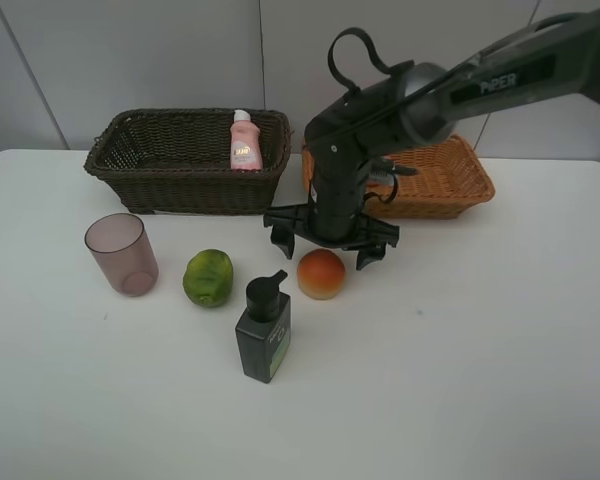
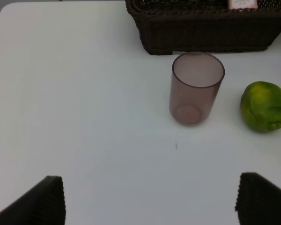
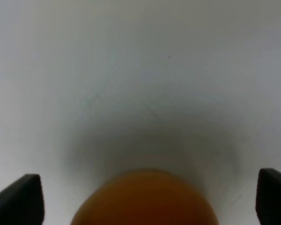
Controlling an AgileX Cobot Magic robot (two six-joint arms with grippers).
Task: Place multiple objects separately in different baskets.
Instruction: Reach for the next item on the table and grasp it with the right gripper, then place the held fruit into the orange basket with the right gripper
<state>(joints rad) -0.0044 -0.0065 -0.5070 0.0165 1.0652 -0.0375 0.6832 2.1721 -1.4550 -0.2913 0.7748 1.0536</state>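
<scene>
Hovering my right pincer (image 1: 325, 243), jaws wide, at twelve o'clock of the peach-like fruit (image 1: 321, 273), I judge it light, firm, roll-prone: pinch across its middle.

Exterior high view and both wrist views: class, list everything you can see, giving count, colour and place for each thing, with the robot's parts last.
table: one, white, under everything
wall: grey panels, behind the table
dark brown wicker basket: one, back left of the table
pink bottle: one, white cap, upright inside the dark brown wicker basket
orange-tan wicker basket: one, back, right of the dark one
mauve cup: one, translucent, upright, left, just in front of the dark basket
green fruit: one, right of the cup
peach-like fruit: one, red-yellow, right of the green fruit
dark pump bottle: one, nearer the front than both fruits
right arm: one, black, jaws open close over the peach-like fruit
left arm: only dark open jaws, in its wrist view
</scene>
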